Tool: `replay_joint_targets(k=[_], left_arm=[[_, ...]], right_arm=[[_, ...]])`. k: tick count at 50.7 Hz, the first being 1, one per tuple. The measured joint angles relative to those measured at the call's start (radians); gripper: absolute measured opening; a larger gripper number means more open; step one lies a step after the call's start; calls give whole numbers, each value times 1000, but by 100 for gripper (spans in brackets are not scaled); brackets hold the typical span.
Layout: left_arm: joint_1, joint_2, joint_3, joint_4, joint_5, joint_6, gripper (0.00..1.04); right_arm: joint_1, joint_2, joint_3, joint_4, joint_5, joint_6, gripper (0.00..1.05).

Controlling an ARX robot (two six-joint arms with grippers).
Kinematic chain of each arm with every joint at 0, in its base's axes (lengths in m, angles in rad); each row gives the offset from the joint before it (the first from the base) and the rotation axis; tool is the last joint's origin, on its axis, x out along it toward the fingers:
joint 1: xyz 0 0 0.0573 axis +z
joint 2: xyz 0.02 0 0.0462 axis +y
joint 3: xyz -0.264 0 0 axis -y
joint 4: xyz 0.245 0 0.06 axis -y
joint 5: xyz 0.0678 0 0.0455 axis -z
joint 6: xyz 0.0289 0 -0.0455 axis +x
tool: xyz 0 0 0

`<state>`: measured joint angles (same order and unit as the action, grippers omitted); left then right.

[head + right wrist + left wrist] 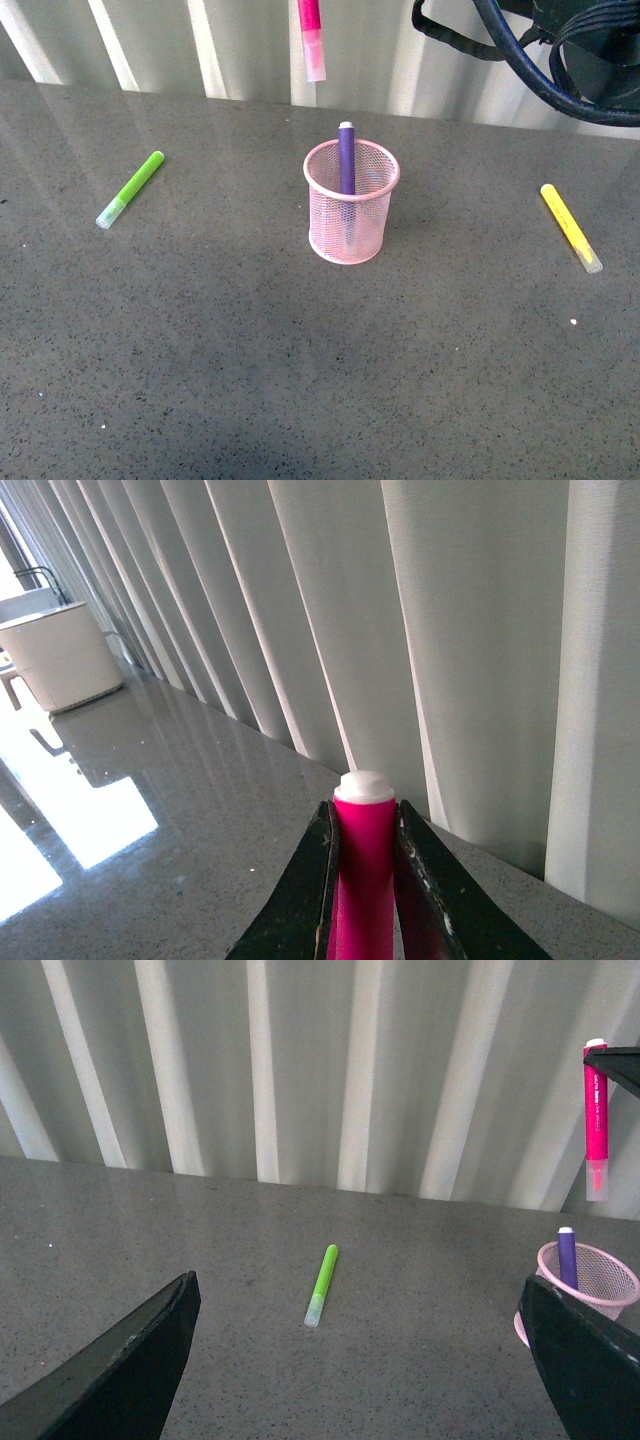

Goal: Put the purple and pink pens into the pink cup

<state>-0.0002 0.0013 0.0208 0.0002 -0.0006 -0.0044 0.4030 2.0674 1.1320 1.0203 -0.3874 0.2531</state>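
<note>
Since the purple pen [346, 160] already stands in the pink cup [350, 205] on the surface [300, 380], the right hand [364, 820] is closed on the pink pen [311, 38], hanging it cap-down, likely for a straight drop. The cup sits below, slightly right. The left hand [358, 1295] gapes wide, empty.

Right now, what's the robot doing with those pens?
The right tool grips the pink pen, cap down, high in the air roughly over the cup. The purple pen already stands in the cup. The left tool is open and empty. A green marker and a yellow marker lie on the table.
</note>
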Motion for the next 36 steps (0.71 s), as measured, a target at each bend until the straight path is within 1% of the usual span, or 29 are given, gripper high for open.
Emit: replay_joint_targets(k=[17,36], left_arm=[[0,0,0,0,0,0,98],[0,0,0,0,0,0,98]], right_arm=[[2,60,17,-43,-7,-1,11],[1,75,17,-51,-3,-13,11]])
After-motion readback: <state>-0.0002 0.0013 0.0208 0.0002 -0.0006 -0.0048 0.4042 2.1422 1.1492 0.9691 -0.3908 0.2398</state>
